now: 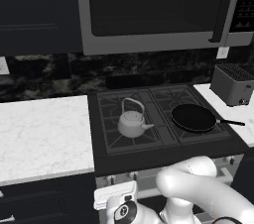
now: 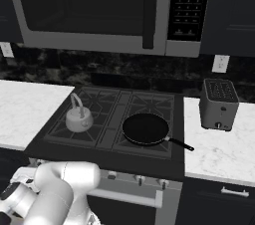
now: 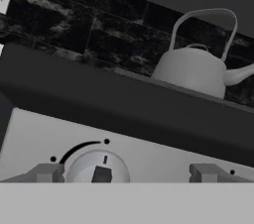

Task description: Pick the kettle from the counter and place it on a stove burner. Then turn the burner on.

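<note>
Hand view: kettle (image 3: pixel 198 72) already on burner (image 1: pixel 130 119) (front left); gripper (image 3: pixel 126 173) spread empty before knob (image 3: pixel 99 168), unturned.

One kettle (image 1: pixel 133 124) stood on the stove, and one frying pan (image 1: pixel 193 118) — nothing else on the grates. The cooktop showed four burner sections, two in front and two behind; the kettle's burner (image 1: pixel 130 129) was one of them. One toaster (image 1: pixel 232 85) sat on the counter (image 1: pixel 42 134), with two slots in its top. One microwave (image 2: pixel 99 7) hung above. One wall socket (image 2: pixel 219 63) showed beside the toaster. In the hand view one round knob (image 3: pixel 97 168) was plain — the others along the stove front were too cut off to count.
</note>
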Controlling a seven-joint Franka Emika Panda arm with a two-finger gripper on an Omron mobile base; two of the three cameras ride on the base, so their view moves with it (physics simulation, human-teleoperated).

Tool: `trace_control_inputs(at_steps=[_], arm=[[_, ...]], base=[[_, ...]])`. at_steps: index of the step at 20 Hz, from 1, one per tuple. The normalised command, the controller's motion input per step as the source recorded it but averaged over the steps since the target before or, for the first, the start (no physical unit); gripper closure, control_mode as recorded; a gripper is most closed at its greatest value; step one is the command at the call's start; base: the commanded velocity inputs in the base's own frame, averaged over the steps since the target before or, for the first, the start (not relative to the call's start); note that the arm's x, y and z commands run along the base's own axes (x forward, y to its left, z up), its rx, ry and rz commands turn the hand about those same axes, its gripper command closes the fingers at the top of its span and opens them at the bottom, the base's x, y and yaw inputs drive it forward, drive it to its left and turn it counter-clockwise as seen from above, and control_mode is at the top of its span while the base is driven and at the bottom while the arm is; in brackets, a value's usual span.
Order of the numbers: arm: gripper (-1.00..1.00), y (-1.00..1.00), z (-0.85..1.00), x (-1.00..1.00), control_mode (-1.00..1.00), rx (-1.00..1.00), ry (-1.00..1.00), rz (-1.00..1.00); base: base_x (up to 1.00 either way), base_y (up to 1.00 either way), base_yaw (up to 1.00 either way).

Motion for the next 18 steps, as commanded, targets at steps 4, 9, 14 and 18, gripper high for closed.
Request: trace_control_inputs(at_steps=[4, 9, 14, 18], arm=[[-1.0, 0.06, -0.3, -0.01, -1.0, 0.04, 0.0, 0.0], [-1.0, 0.01, -0.06, 0.0, -1.0, 0.04, 0.0, 0.0], [-1.0, 0.06, 0.0, 0.01, -1.0, 0.0, 0.0, 0.0], [-1.0, 0.0, 0.08, 0.04, -1.0, 0.0, 0.0, 0.0]], base=[[0.0, 0.0, 0.0], [0.0, 0.0, 0.0], [0.0, 0.0, 0.0], [0.0, 0.0, 0.0]])
